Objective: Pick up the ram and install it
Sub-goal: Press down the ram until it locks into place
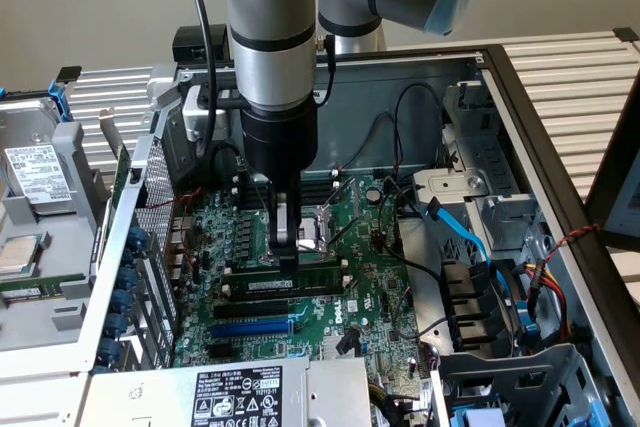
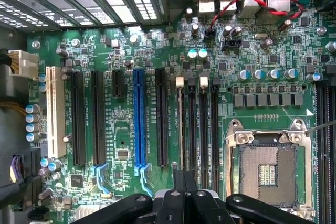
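Around the socket point(image 1: 322, 225), the open case point(image 1: 500, 77) is lying on its side on the bench, with the green board point(image 1: 375, 277) facing up. The arm point(image 1: 268, 47) is standing upright over the board and reaching down just on the near side of the socket in the exterior view. A labelled power supply point(image 1: 240, 392) is sitting well nearer the camera than the socket, and a blue cable point(image 1: 462, 235) is curving to the socket's side at the exterior view's right.

The hand point(image 1: 288, 265) is pointing straight down, its fingers point(image 2: 178, 182) drawn together and clenching the top edge of the ram point(image 1: 305, 287). The ram is standing on edge in a memory slot beside the socket, white label facing the camera, with a white latch at each end. In the wrist view it is showing as a thin pale line in the memory slot farthest from the socket, with three black slots point(image 2: 203, 129) lying open between it and the socket. The blue slot point(image 2: 139, 121) is lying farther from the socket, beyond the ram.
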`<state>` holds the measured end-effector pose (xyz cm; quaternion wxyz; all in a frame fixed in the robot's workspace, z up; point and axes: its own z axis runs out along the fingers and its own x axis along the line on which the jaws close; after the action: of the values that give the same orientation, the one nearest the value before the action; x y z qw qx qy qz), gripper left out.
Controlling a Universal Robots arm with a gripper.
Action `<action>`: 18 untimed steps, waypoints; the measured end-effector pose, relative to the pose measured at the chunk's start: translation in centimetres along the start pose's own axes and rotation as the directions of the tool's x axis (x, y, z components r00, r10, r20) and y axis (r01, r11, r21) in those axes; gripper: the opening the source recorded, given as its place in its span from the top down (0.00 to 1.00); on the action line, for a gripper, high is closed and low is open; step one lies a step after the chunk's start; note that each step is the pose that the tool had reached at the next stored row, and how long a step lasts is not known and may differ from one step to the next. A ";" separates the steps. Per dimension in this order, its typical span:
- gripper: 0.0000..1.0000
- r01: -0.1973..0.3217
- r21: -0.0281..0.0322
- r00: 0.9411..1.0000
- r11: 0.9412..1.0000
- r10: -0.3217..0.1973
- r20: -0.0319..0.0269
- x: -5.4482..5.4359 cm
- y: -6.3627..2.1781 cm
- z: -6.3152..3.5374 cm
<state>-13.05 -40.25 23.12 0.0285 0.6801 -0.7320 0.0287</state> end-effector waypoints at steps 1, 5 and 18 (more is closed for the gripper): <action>0.89 0.000 0.000 1.000 1.000 0.000 0.000 0.0 0.00 0.04; 0.89 0.000 0.001 1.000 1.000 0.000 0.000 0.0 0.01 0.15; 0.89 0.000 0.002 1.000 1.000 0.000 0.000 0.1 0.01 0.22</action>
<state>-13.06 -40.32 22.91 0.0280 0.6800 -0.7321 0.0293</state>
